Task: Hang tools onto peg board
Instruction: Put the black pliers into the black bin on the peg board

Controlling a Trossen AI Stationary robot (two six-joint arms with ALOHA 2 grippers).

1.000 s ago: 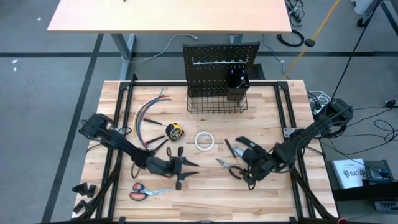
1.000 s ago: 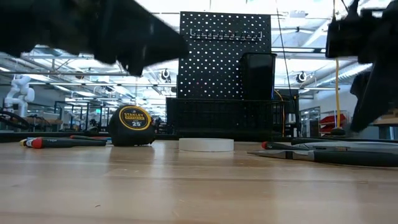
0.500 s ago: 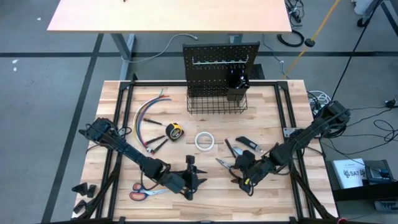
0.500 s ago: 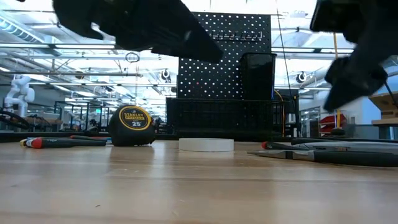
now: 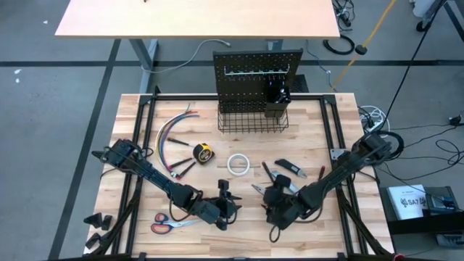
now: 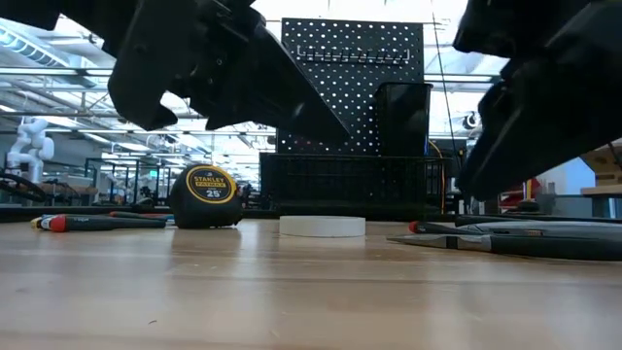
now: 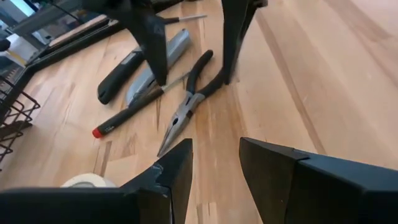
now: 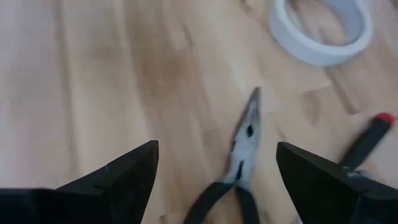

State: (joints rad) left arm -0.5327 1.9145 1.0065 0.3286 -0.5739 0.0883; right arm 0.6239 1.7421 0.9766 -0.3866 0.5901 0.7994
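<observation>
Your right gripper [image 5: 271, 210] has slid leftward along the front half of the tabletop [image 5: 319, 239] over the last second and now sits over the needle-nose pliers [image 5: 262, 191]; a second ago it hung further to the right, near the dark-handled tools. Its fingers [image 8: 118, 177] are spread wide with nothing between them, and the wrist view looks straight down on the pliers' silver nose lying flat on the wood, apart from both fingers.

Your left gripper [image 5: 226, 206] has also shifted, moving right and toward the front edge, so the two grippers now face each other near the middle of the front half. Its fingers [image 7: 177, 171] stand partly open and hold nothing.

Nothing on the tabletop has moved. The orange-handled scissors [image 5: 168, 222] lie near the front-left, the yellow tape measure [image 5: 204, 153] and white tape roll [image 5: 239, 164] sit in the centre, the red-tipped screwdrivers [image 5: 181, 168] lie left of the tape measure, and the utility knife [image 7: 155, 65] and a black-handled tool [image 5: 288, 167] lie right of centre. The peg board [image 5: 257, 69] stands upright at the back edge, with its wire basket [image 5: 252, 119] in front.
</observation>
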